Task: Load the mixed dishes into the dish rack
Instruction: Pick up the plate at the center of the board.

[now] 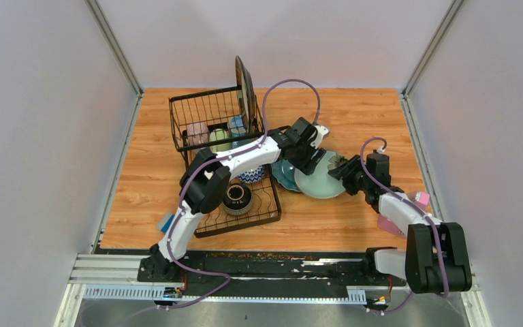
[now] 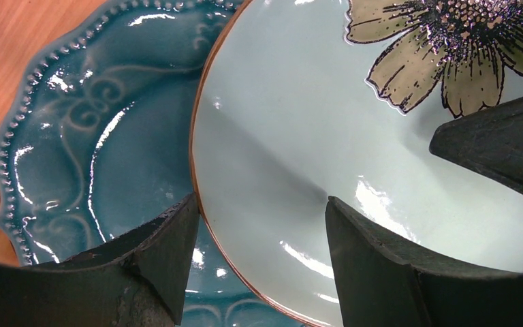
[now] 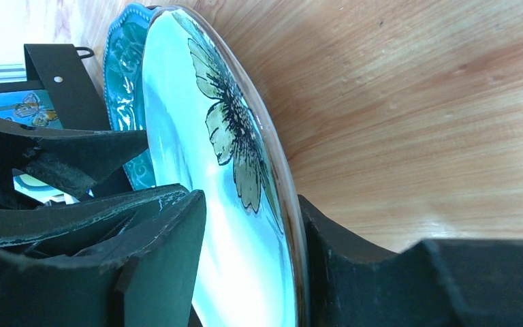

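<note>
Wood table [image 3: 415,102] | pale green plate [image 3: 177,136]: rim inside right pincer [image 3: 250,201]

Wooden table [image 1: 354,109] in orange-brown, with long plank grain. Stands between grey walls [image 1: 41,136] that rise on the table's left, far and right sides. Near the table's near left corner, a small blue sponge block [image 1: 165,221]; lies flat on the wood, partly covered. Close to the table's right edge, toward the near side, a pink container [image 1: 388,225]; shows only in parts. Along the table's near edge, a silver metal rail [image 1: 109,269] and a black strip [image 1: 265,262] with pale specks on it.
</note>
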